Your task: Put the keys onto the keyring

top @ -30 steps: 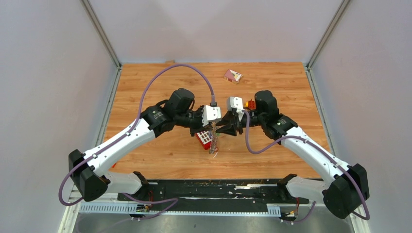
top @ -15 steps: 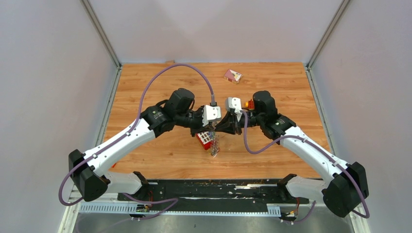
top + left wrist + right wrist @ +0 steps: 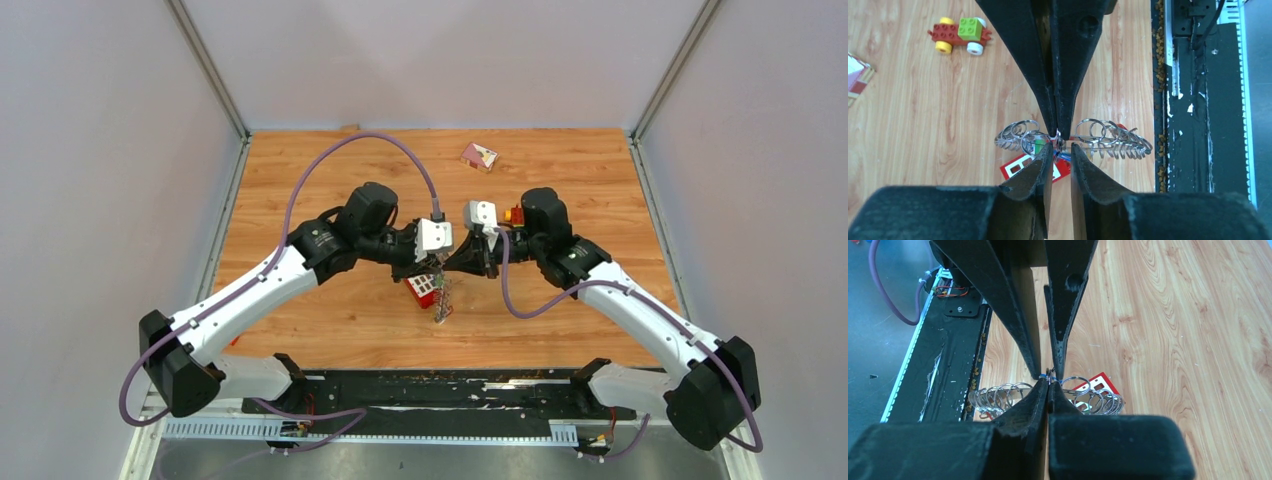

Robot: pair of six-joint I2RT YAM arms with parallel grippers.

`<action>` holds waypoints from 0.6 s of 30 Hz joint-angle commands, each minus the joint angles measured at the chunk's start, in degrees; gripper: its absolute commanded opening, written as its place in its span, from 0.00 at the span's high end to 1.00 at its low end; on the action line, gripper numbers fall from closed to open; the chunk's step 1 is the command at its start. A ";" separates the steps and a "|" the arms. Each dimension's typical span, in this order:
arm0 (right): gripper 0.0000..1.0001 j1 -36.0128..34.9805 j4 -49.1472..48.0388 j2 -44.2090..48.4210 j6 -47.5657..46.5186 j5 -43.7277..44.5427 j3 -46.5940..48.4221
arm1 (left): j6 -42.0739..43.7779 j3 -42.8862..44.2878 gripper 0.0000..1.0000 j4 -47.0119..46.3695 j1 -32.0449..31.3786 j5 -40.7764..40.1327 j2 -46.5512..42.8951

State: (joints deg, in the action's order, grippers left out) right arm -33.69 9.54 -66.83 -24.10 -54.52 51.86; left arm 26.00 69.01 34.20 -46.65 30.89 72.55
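Above the wooden table (image 3: 300, 200), both arms meet at centre. The right gripper (image 3: 1048, 385) is clamped on the keyring (image 3: 1108, 137), holding it edge-on near the red brick (image 3: 1020, 169). The left gripper (image 3: 1060, 148) stands slightly parted around the same spot — not gripping. Coloured tags of the keys (image 3: 1038, 147) hang at the ring — some appear threaded; whether any is left cannot be told.

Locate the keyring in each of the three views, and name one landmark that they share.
Top external: keyring seen edge-on at table centre, just right of the red brick.
Left wrist: keyring spread across mid-frame, the brick below its left half.
Right wrist: keyring low in the frame, the brick behind its right end.
Shared landmark: the red brick.
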 commanded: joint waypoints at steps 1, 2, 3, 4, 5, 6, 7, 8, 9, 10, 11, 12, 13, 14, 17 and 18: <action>1.00 0.89 -0.37 3.15 0.04 -1.64 4.03 | 3.49 -0.98 0.69 -3.81 2.47 6.58 -4.59; 1.00 1.23 -0.51 3.53 0.62 -2.39 4.16 | 4.04 -1.72 0.65 -4.57 3.57 8.06 -5.25; 1.00 1.49 -0.76 3.81 1.12 -3.15 4.30 | 4.35 -2.52 0.62 -5.61 4.45 9.81 -6.01; 1.00 1.76 -1.02 4.07 1.68 -3.91 4.28 | 4.50 -3.22 0.59 -6.78 5.23 11.10 -6.69; 1.00 1.88 -1.42 4.26 2.35 -4.60 4.30 | 4.98 -3.68 0.56 -7.64 5.74 12.09 -6.79; 1.00 2.03 -1.74 4.45 2.83 -5.08 4.28 | 5.67 -3.86 0.54 -8.07 5.80 12.65 -6.69; 1.00 2.07 -2.00 4.63 3.19 -5.56 4.35 | 6.17 -3.96 0.54 -8.43 5.85 13.02 -6.44; 1.00 2.16 -2.07 4.68 3.56 -5.89 4.42 | 6.26 -4.13 0.54 -9.26 5.87 13.38 -6.05; 1.00 2.31 -2.19 4.76 3.72 -6.21 4.42 | 6.30 -4.31 0.54 -9.98 5.83 13.77 -5.72; 1.00 2.42 -2.31 4.93 3.92 -6.52 4.53 | 6.23 -4.50 0.54 -10.87 5.87 14.17 -5.48; 1.00 2.42 -2.39 4.99 4.07 -6.89 4.50 | 5.95 -4.71 0.54 -11.83 5.86 14.38 -5.17; 1.00 2.43 -2.58 5.10 4.26 -7.11 4.36 | 5.46 -4.91 0.54 -12.68 5.86 14.49 -4.95; 1.00 2.55 -2.74 5.11 4.42 -7.23 4.30 | 5.01 -4.89 0.55 -13.33 5.85 14.71 -4.57; 1.00 2.54 -2.72 5.13 4.41 -7.26 4.31 | 4.81 -4.94 0.55 -13.66 5.87 15.13 -4.16; 1.00 2.60 -2.81 5.21 4.46 -7.27 4.24 | 4.44 -4.89 0.60 -13.90 5.87 16.61 -3.14; 1.00 2.58 -2.80 5.24 4.42 -7.24 4.22 | 4.33 -5.15 0.63 -14.10 5.87 16.70 -3.01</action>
State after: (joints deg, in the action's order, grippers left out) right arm -31.31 10.41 -63.20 -20.56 -59.00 53.47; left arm 30.55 64.12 23.68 -40.80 44.42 68.64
